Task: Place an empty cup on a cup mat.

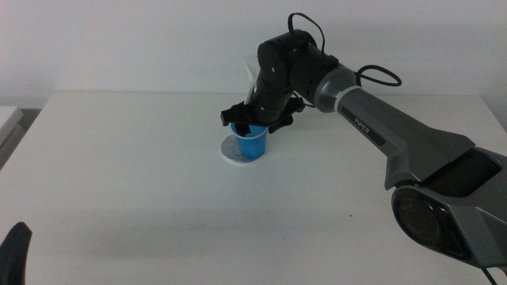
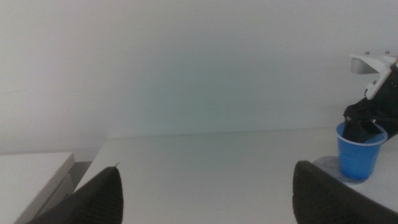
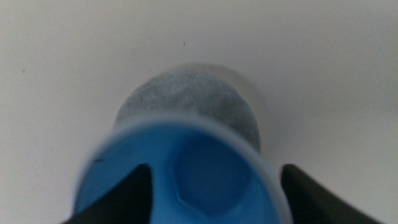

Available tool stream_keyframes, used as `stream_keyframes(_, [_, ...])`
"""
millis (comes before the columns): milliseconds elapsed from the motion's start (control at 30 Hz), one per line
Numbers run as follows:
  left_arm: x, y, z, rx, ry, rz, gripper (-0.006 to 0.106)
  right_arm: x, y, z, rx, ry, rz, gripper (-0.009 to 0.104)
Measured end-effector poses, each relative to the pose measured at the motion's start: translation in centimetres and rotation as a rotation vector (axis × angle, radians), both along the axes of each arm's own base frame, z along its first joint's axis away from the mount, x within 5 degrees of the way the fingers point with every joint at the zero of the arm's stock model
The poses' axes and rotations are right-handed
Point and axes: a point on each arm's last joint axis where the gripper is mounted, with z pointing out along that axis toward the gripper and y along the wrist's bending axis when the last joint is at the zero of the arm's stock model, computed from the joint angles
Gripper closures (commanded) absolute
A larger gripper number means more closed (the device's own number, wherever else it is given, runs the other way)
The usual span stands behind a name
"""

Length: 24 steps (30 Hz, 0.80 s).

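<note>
**A:** Right gripper (image 1: 252,125): where is it sitting relative to the cup mat, and what are its jaws doing?

**B:** I am holding it directly above the cup mat (image 1: 234,152), releasing the rim of the cup (image 1: 252,144): one dark jaw is reaching inside the wall, the other is outside. The cup is standing upright over the mat; whether its base is touching the disc or hanging just above it, I cannot tell. The left gripper (image 1: 14,249) is waiting well away from the mat, near the table's front edge, jaws spread wide with nothing between them.

**A:** How am I to expect the cup to handle?

**B:** I am judging it as light, thin-walled plastic: smooth, somewhat slippery, and likely to flex if squeezed hard. The rim grip seems right, since the taper toward the base offers the jaws less purchase lower down. The inside is showing blue and empty in the right wrist view.

**A:** And the surfaces?

**B:** The mat is a flat round disc, mottled grey on top with a white edge, slightly wider than the cup; the table (image 1: 119,174) is plain matte white.
</note>
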Motion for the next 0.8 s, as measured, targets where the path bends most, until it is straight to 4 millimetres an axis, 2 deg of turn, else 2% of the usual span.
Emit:
stream_keyframes(67, [0.0, 0.0, 0.0, 0.000, 0.000, 0.000, 0.007, 0.1, 0.0, 0.0, 0.005, -0.008, 0.000, 0.033])
stream_keyframes(167, [0.0, 0.0, 0.0, 0.000, 0.000, 0.000, 0.007, 0.2, 0.1, 0.1, 0.017, -0.025, 0.001, 0.033])
stream_keyframes(267, [0.0, 0.0, 0.0, 0.000, 0.000, 0.000, 0.007, 0.1, 0.1, 1.3, 0.032, -0.048, 0.001, 0.033])
stream_keyframes(433, [0.0, 0.0, 0.0, 0.000, 0.000, 0.000, 0.007, -0.6, -0.5, 5.9, 0.072, -0.125, -0.001, 0.031])
stream_keyframes(567, [0.0, 0.0, 0.0, 0.000, 0.000, 0.000, 0.007, -1.5, -1.1, 10.1, 0.114, -0.196, -0.001, 0.020])
stream_keyframes(667, [0.0, 0.0, 0.0, 0.000, 0.000, 0.000, 0.007, -2.3, -1.7, 12.4, 0.126, -0.219, 0.002, 0.014])
stream_keyframes(800, [0.0, 0.0, 0.0, 0.000, 0.000, 0.000, 0.007, -4.0, -2.8, 16.0, 0.135, -0.258, 0.019, 0.013])
